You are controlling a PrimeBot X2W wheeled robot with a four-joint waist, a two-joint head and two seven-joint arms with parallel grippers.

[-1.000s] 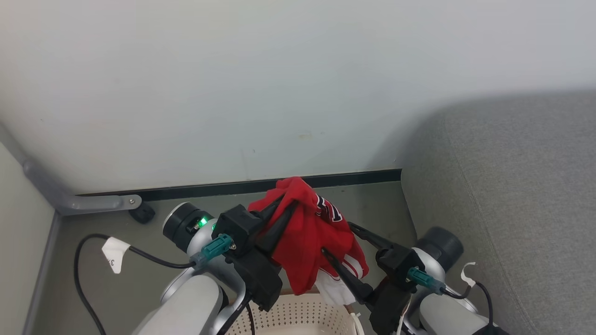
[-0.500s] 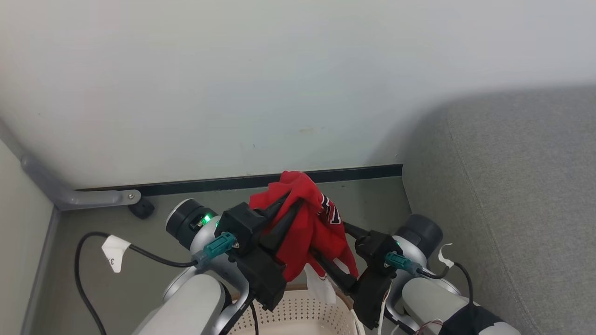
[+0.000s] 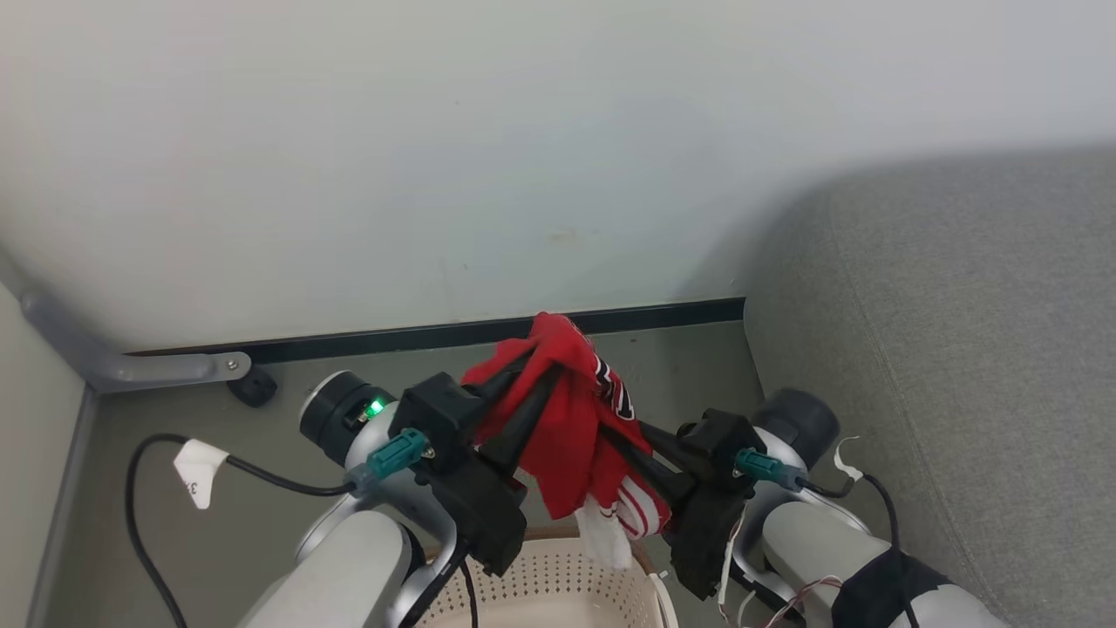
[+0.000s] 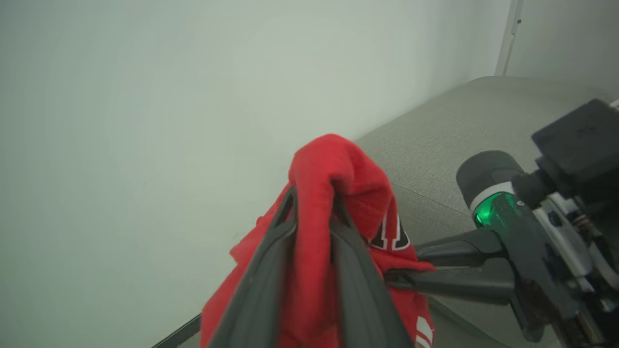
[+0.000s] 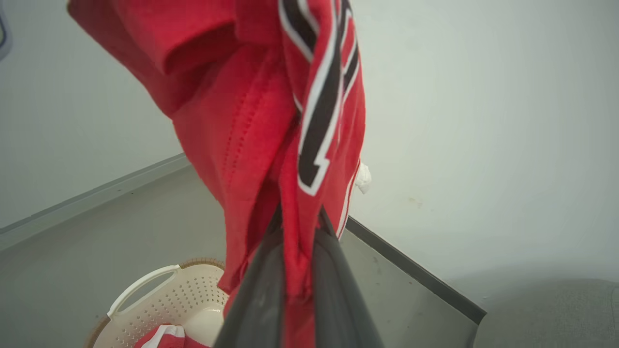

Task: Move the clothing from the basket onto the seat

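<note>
**L gripper** (image 3: 540, 365): centre of head view, fingers slanting up-right. Closed on a fold at the top of the jersey (image 3: 567, 436). In L wrist view the fingers (image 4: 263, 280) press either side of the red cloth, which humps over the tips.

**R gripper** (image 3: 622, 429): lower centre-right of head view, fingers slanting up-left. Clamped on the jersey's lower part. In R wrist view the cloth is pinched between the fingers (image 5: 333, 290), and the rest spreads toward the top of frame. In L wrist view the R gripper (image 4: 402, 265) enters from the right, tips at the cloth's right edge.

**Jersey**: red, w/ white-edged dark numerals (image 5: 319, 121) and striped trim at the lower end. Strung between both grippers, just above the basket (image 3: 540, 584) in head view. Cannot tell whether its white lower tip touches the rim.

**Basket**: cream, perforated, brown rim. Bottom centre of head view, between the two forearms. Lower left in R wrist view, handle slot visible.

**2nd garment** (image 5: 162, 336): red w/ white stripe. Lies in the basket at bottom left of R wrist view, partly cut by the frame edge.

**Seat** (image 3: 959, 349): grey woven fabric, right third of head view, to the right of the R arm. Upper right in L wrist view, lower right corner in R wrist view.

**Wall** (image 3: 436, 131): pale, upper half of head view, w/ a dark baseboard (image 3: 436, 334) along its foot.

**Floor** (image 3: 261, 453): grey-green, mid-left of head view. A black cable (image 3: 139, 488) w/ a white tag loops across it.
</note>
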